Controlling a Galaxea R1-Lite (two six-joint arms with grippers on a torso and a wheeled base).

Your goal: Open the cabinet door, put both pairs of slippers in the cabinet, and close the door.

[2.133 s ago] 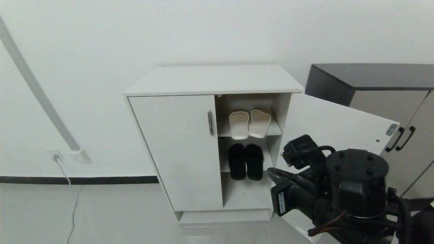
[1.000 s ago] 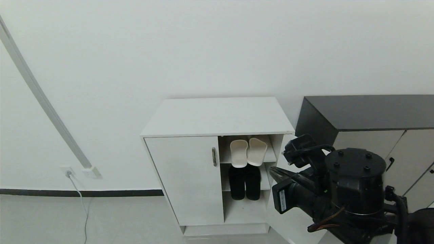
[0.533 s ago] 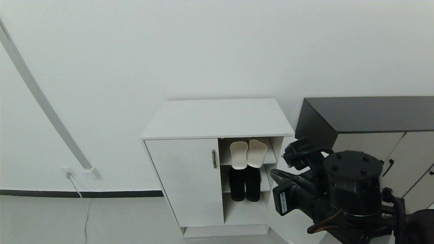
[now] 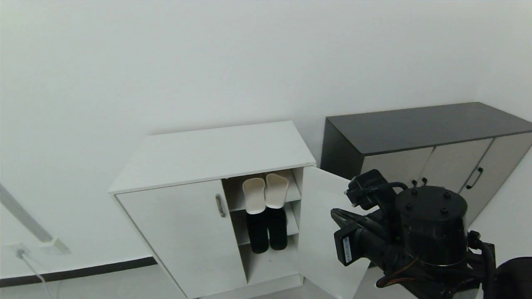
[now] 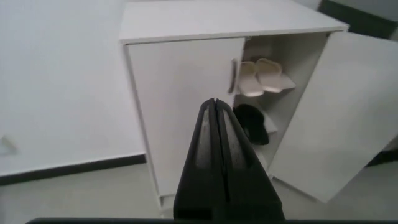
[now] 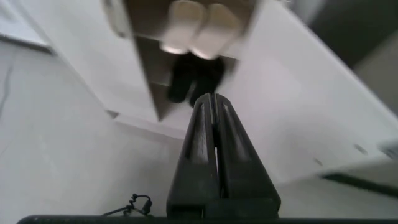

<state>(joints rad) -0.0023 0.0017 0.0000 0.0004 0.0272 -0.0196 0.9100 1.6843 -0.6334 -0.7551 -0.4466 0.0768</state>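
The white cabinet [image 4: 216, 151] stands against the wall with its left door [image 4: 183, 241] closed and its right door [image 4: 322, 232] swung open. A cream pair of slippers [image 4: 265, 193] lies on the upper shelf and a black pair [image 4: 267, 234] on the shelf below. My right gripper [image 4: 333, 213] is shut and empty, hanging in front of the open door. In the right wrist view the gripper [image 6: 214, 96] points at the black slippers [image 6: 196, 78] from a distance. My left gripper [image 5: 214, 102] is shut and empty, well away from the closed door [image 5: 186, 99] and the cream slippers [image 5: 261, 76].
A dark-topped sideboard [image 4: 419, 128] with grey doors stands right of the cabinet, close behind the open door. A wall socket [image 4: 18, 250] with a cable sits low on the left wall. Bare floor [image 6: 74, 162] lies in front of the cabinet.
The whole head picture has shifted: the camera drew back from the cabinet, then turned so the cabinet sits further left. Both pairs of slippers stay on their shelves.
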